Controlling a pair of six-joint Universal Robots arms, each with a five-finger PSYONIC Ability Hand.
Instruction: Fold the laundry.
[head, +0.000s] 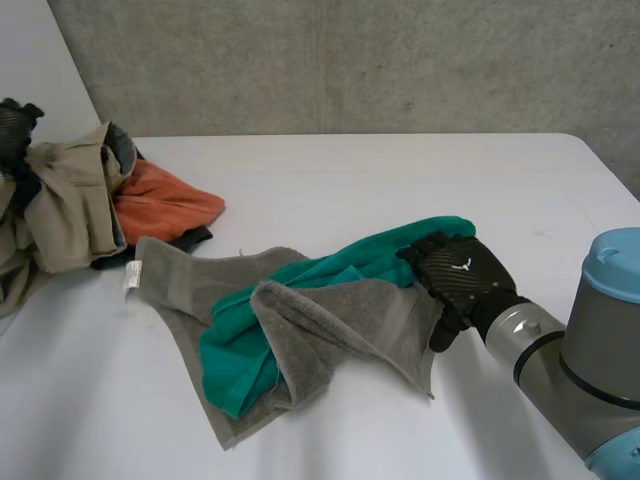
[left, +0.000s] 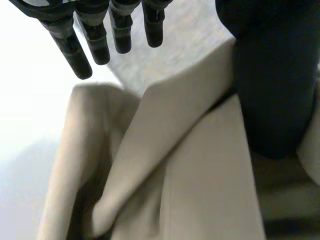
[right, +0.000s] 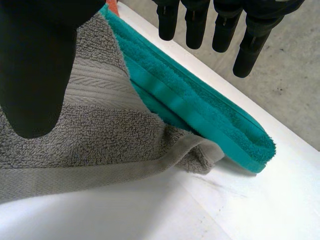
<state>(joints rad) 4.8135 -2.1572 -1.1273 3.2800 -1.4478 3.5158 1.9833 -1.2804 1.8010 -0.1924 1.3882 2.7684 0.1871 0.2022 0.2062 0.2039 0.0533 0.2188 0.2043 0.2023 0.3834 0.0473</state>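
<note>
A grey towel (head: 190, 290) lies crumpled on the white table (head: 400, 170), and a teal towel (head: 235, 360) is wrapped in its folds. The teal towel's far end (right: 200, 110) sticks out beside the grey towel's corner (right: 100, 130). My right hand (head: 455, 275) hovers over that end, open, with straight fingers (right: 210, 25) and the thumb (right: 35, 65) spread apart, holding nothing. My left hand (head: 15, 125) is at the laundry pile on the table's left edge. Its fingers (left: 100, 35) are straight, above a beige garment (left: 190, 165).
The pile (head: 70, 200) at the left holds beige clothes, an orange cloth (head: 165, 200) and a dark navy piece (left: 272, 90). A white label (head: 132, 278) hangs at the grey towel's left corner. A concrete wall (head: 350, 60) stands behind the table.
</note>
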